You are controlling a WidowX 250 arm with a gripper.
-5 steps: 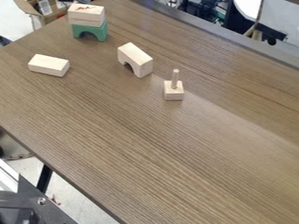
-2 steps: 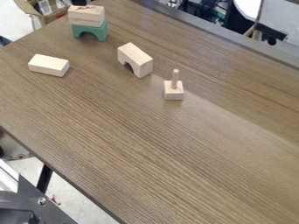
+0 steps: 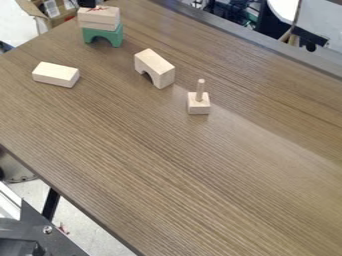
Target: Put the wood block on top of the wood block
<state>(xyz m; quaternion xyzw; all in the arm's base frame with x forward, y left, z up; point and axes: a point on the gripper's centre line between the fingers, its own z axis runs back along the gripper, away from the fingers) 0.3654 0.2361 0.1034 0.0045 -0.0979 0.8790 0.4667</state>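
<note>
Right at the top edge I've got what looks like the tip of the black gripper [image 3: 87,3], just above the stack; I can't tell whether its fingers are open or closed. Directly below is the pale rectangular wood block with red marks on its top [image 3: 97,12], sitting on the plain pale wood block [image 3: 99,24], and both ride on the green wooden arch block [image 3: 104,36], near the bench's upper-left edge. So block on block looks done to me, but reaching for the top block is the likely job.

If I have to correct that top one, I'd call it light, rigid, dry wood: no give, not fragile, modest grip. I'd take it across its long parallel sides, around the middle, staying above the seam so the lower block isn't pinched too. Lift straight; any sideways nudge could slide the pair off the arch.

Moving outward over the bench [image 3: 180,165]: the loose pale rectangular wood block [image 3: 55,74] lies flat by that same upper-left edge, an easy squeeze across its width. Further in stands the natural wood arch block [image 3: 155,68], best held by its flat sides, then the small pale wooden base with an upright peg [image 3: 199,104].
</note>
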